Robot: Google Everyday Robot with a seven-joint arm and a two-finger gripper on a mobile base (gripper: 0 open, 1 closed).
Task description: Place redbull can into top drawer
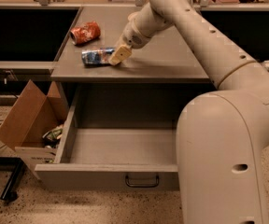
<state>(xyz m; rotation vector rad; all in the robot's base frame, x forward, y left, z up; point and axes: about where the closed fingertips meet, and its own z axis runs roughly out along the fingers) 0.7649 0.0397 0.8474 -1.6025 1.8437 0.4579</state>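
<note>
The redbull can [95,56], blue and silver, lies on its side on the grey counter top [162,62]. My gripper [117,55] is down at the can's right end, touching or nearly touching it. The top drawer [102,174] is pulled wide open below the counter. Its inside shows empty and its dark handle [142,181] is at the front centre. My arm reaches in from the right, and my base fills the lower right.
A red-orange can [85,32] lies on the counter behind and left of the redbull can. An open cardboard box [29,120] with scraps stands on the floor against the drawer's left side. Dark recesses flank the counter.
</note>
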